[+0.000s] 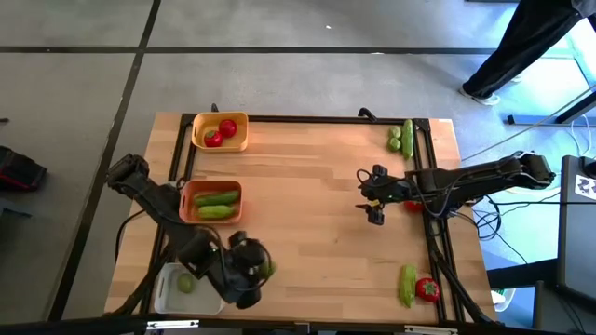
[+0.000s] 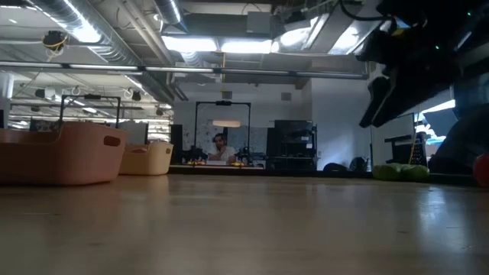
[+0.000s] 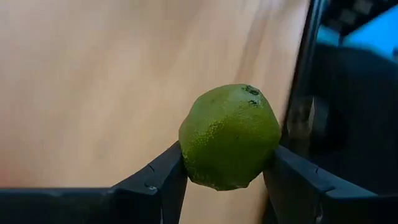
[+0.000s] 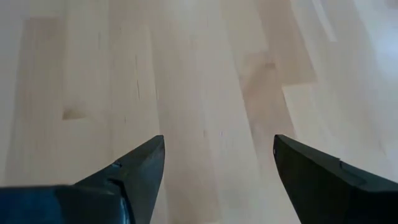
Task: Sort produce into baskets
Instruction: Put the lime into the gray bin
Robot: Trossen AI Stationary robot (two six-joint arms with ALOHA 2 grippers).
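Note:
My left gripper [image 1: 264, 270] is near the table's front edge, just right of the white-grey basket [image 1: 168, 300], and is shut on a pale-green lime [image 3: 230, 137]. Another lime [image 1: 186, 283] lies in the white-grey basket. The orange basket [image 1: 211, 200] holds two cucumbers [image 1: 216, 205]. The yellow basket [image 1: 220, 131] holds tomatoes [image 1: 221, 133]. My right gripper [image 1: 374, 197] is open and empty over bare wood [image 4: 211, 112] at the table's right middle. My left gripper pinches the lime's two opposite sides [image 3: 186, 155] between its two fingers [image 3: 155, 183]. The lime's stem dimple [image 3: 251, 91] faces away from the fingers. The lime is clear of the table.
A cucumber [image 1: 408, 135] and two limes [image 1: 395, 140] lie at the far right corner. A cucumber [image 1: 407, 285] and a tomato [image 1: 427, 289] lie at the near right corner. A red piece [image 1: 412, 206] shows beside my right arm. A black rail [image 1: 438, 242] edges the table.

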